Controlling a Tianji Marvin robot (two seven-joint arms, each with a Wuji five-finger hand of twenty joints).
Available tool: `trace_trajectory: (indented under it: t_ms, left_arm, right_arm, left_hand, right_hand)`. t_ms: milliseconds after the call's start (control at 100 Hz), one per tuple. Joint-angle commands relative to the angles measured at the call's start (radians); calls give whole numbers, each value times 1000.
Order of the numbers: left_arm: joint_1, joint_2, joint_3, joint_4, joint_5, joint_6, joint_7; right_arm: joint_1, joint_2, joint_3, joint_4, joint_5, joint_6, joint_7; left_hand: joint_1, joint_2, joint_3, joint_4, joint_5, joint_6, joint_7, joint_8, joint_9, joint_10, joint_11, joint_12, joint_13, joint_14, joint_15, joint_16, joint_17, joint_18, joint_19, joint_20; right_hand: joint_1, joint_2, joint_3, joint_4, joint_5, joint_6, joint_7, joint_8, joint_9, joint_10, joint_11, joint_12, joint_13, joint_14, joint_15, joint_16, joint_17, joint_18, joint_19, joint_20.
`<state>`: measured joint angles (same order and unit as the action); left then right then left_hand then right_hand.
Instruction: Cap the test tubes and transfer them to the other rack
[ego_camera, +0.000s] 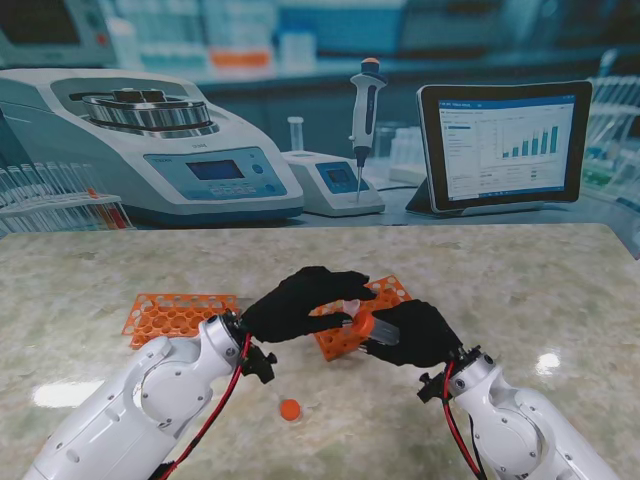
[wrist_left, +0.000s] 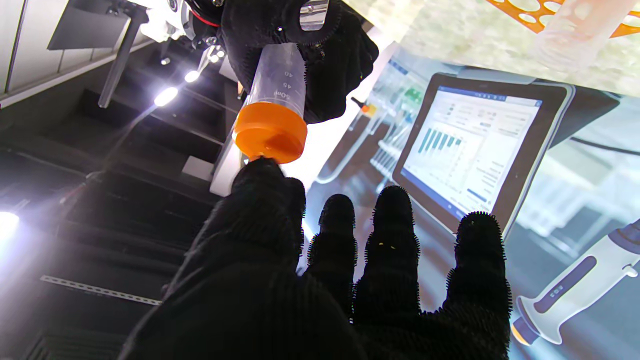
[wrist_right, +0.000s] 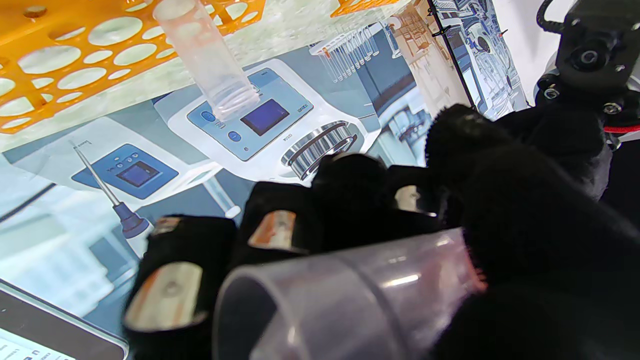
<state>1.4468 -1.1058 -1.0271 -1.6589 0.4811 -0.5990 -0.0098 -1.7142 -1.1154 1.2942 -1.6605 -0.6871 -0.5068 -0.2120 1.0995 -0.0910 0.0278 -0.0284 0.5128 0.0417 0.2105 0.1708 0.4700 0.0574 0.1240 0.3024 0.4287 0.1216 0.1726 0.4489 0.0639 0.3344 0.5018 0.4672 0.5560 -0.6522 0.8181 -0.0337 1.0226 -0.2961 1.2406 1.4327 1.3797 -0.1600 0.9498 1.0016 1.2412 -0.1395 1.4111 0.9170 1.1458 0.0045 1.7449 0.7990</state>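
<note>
While two orange racks (ego_camera: 180, 314) are lying on the marble table (ego_camera: 520, 300), a clear test tube (ego_camera: 378, 331) is being gripped above them by the right hand (ego_camera: 415, 335); its orange cap (ego_camera: 362, 322) is being touched by the spread left hand's (ego_camera: 300, 300) thumb (wrist_left: 265, 190). A spare cap (ego_camera: 290, 409) is lying nearer to me.

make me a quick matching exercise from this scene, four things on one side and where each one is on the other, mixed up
Things:
1. loose orange cap
2. capped tube
3. empty orange rack
4. uncapped tube

Places:
A. standing in the rack on the right
B. on the table, left of both hands
C. held in the right hand
D. on the table nearest me, between the arms

Pairs: 1-D, 2-C, 3-B, 4-A
</note>
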Motion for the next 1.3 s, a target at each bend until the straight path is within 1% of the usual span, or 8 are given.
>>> trace_trajectory:
  t_ms: [0,100,190,430,580,900,1040,1290]
  left_arm:
    - [12,6,-3,-14,-15,-5,-13]
    - [21,10,-6,-21,-27,-4,-29]
    - [23,12,-4,-23,-24,-2,-33]
    - [10,9,13,-9,-22,15,-29]
    - [-4,6,30,4,-20,20,-21]
    - [-26,-1,56,24,5,37,3]
    - [-31,-5,61,31,22,40,25]
    - [-38,-10,71,38,35,40,45]
  right_arm:
    - [-6,-4,-2,-5,2,1,2]
    - [-6,-4,-3,-5,1,2,1]
    - [-5,-4,-4,-4,1,2,1]
    - [-6,-4,-3,-5,0,3,0]
    - [-7,-4,-3,-6,-1,5,-1]
    - [-7,-4,-3,-6,-1,6,-4]
    - [-7,-4,-2,-6,-1,6,-5]
    - [-8,-4,-2,-6,-2,5,-5]
  left_hand:
    - [-75,47,-42,33,-38,39,-42,-17,-39,8,-29,-30,-31,-22,-24,-13,-23,-10,-48,-7]
    - [-167,16,-43,27,-12,75,-46,-8,-50,21,-34,-28,-42,-19,-29,-15,-29,-5,-64,-6]
    - [-187,9,-43,24,8,88,-36,6,-49,27,-33,-26,-43,-18,-30,-15,-27,-4,-67,-4]
    - [-214,-53,-33,23,-47,109,41,187,-75,20,-24,8,-46,-25,-26,-8,-19,-2,-75,10]
    - [-258,-95,-34,13,-131,122,131,315,-103,24,-13,32,-45,-28,-18,2,-18,-4,-70,15]
    - [-226,-131,-13,13,-223,119,332,473,-123,28,-2,54,-27,-28,0,21,-4,2,-45,14]
    - [-202,-139,14,17,-223,123,403,508,-96,34,13,62,-11,-25,12,31,4,8,-23,16]
    - [-142,-111,77,22,-215,85,559,570,-69,28,28,66,19,-25,27,42,13,12,3,10]
  right_hand:
    - [47,15,5,12,25,-64,60,31,43,11,9,9,86,-139,134,42,28,-13,104,5]
    - [46,16,5,12,25,-64,60,31,43,11,9,9,86,-139,134,42,28,-13,104,5]
    - [46,16,5,12,25,-64,60,31,43,11,9,9,86,-139,134,42,28,-13,104,5]
    - [46,15,4,11,24,-65,59,32,41,13,8,9,86,-139,134,42,28,-13,104,5]
    - [48,15,5,11,24,-65,59,32,42,9,9,9,86,-139,134,42,28,-13,104,5]
    - [48,16,5,11,24,-65,59,32,41,12,9,9,86,-139,134,42,28,-13,104,5]
    - [48,15,4,11,24,-65,59,32,42,11,9,8,86,-139,134,42,28,-13,104,5]
    - [47,16,4,11,23,-67,58,32,42,11,9,8,85,-139,134,42,28,-13,104,5]
